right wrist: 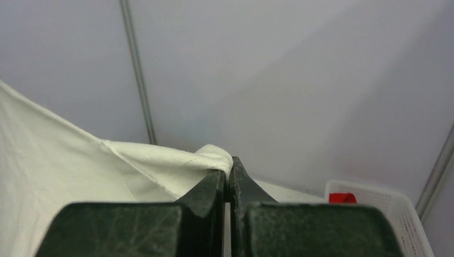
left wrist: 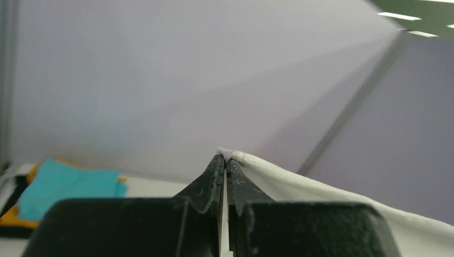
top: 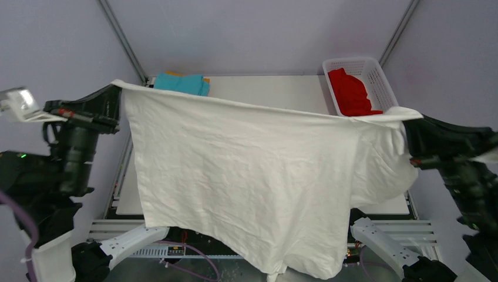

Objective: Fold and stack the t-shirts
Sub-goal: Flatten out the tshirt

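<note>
A large white t-shirt hangs stretched in the air between both arms, covering most of the table. My left gripper is shut on its upper left corner, the white t-shirt pinched at the tips of my left gripper. My right gripper is shut on the upper right corner, where the white t-shirt bunches at my right gripper. A folded teal t-shirt lies on an orange one at the back left. A red t-shirt sits in the basket.
The white mesh basket stands at the table's back right corner, also seen as the basket in the right wrist view. The shirt's lower hem drapes past the table's front edge over the arm bases. Metal posts rise at both back corners.
</note>
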Controlling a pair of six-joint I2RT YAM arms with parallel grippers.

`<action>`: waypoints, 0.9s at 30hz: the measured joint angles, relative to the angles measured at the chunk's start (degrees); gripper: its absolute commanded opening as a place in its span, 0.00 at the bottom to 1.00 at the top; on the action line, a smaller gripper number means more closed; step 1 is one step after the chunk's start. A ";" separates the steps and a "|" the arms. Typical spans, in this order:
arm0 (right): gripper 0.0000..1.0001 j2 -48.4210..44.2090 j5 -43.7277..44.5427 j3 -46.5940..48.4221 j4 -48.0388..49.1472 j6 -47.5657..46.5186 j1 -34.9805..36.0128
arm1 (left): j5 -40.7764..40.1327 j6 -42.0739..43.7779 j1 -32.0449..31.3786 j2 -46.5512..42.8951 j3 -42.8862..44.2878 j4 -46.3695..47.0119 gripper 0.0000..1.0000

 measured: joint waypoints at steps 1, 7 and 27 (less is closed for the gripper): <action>0.00 0.00 1.09 -3.08 1.29 -0.24 0.02 | -3.30 0.42 0.02 0.46 -1.81 0.76 0.00; 0.00 1.36 12.31 -23.43 8.94 -0.81 0.00 | -22.69 2.03 3.17 10.29 -14.78 6.78 0.00; 0.02 37.94 22.86 -56.08 31.47 8.22 -0.02 | -13.03 -6.23 24.70 52.09 -34.27 18.73 0.00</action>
